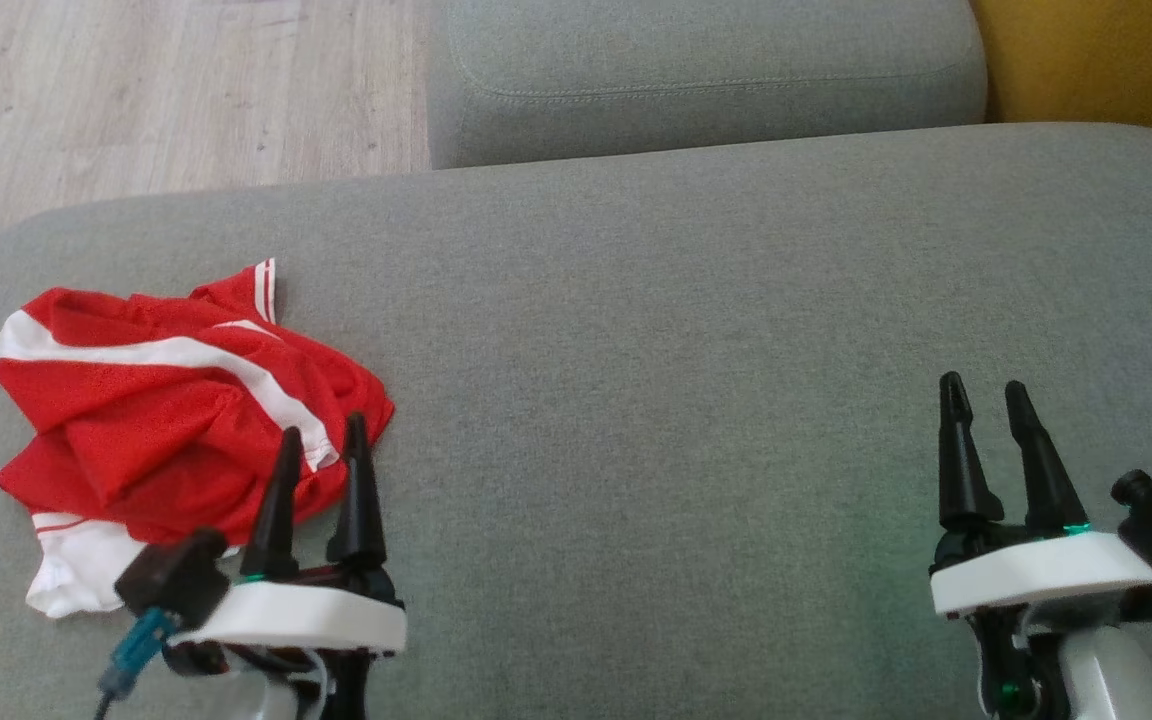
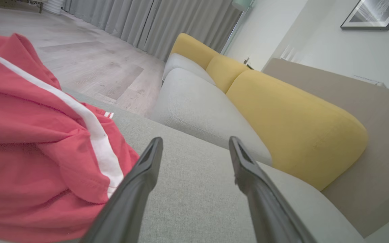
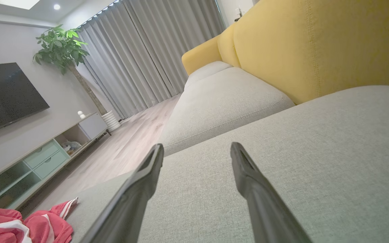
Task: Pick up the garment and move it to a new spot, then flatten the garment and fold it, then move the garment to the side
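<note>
On the left part of the grey seat cushion (image 1: 686, 350), the garment (image 1: 166, 420) lies crumpled in a loose heap. Its fabric is red, with a broad white stripe across the top folds, two thin white bands on one hem, and a white section at the near edge. The left gripper (image 1: 324, 425) stands at the heap's right edge, jaws spread wide and holding nothing. The right gripper (image 1: 984, 382), well apart over bare cushion, is equally spread and empty.
</note>
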Available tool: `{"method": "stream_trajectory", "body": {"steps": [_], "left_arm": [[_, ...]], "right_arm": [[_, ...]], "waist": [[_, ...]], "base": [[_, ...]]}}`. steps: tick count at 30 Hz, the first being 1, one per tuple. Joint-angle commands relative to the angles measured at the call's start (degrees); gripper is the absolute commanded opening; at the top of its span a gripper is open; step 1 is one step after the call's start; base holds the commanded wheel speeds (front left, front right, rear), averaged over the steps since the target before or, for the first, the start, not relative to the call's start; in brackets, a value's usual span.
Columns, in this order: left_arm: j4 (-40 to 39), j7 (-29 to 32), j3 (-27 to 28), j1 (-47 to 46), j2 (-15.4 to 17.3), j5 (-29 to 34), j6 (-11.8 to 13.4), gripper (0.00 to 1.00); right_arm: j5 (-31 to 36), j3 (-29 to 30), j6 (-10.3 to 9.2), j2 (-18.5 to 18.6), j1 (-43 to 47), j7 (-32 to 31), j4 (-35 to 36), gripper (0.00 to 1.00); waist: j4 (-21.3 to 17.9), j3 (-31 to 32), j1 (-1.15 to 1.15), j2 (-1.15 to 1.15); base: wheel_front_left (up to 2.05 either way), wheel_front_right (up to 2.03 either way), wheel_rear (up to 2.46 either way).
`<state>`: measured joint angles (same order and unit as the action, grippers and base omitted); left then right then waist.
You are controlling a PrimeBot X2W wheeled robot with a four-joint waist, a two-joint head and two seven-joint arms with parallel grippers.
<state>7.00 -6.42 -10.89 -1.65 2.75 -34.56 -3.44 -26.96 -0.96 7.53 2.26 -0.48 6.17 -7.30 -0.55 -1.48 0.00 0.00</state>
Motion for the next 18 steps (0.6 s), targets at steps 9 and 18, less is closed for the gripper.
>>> {"method": "stream_trajectory", "body": {"steps": [9, 18], "left_arm": [[0.0, -2.4, -3.8, -4.7, 2.2, 10.4, 2.6, 1.0], [0.2, -3.7, -7.0, -5.8, 3.6, 16.4, 5.0, 1.0]], "right_arm": [[10.3, -2.3, -0.03, 0.5, -2.5, 2.6, 2.7, 1.0], [17.4, -3.5, -0.03, 0.5, -2.6, 4.0, 3.1, 1.0]], "waist": [[0.2, -0.3, 0.0, 0.0], [0.3, -0.6, 0.0, 0.0]], "base": [[0.0, 0.0, 0.0], [0.0, 0.0, 0.0]]}}
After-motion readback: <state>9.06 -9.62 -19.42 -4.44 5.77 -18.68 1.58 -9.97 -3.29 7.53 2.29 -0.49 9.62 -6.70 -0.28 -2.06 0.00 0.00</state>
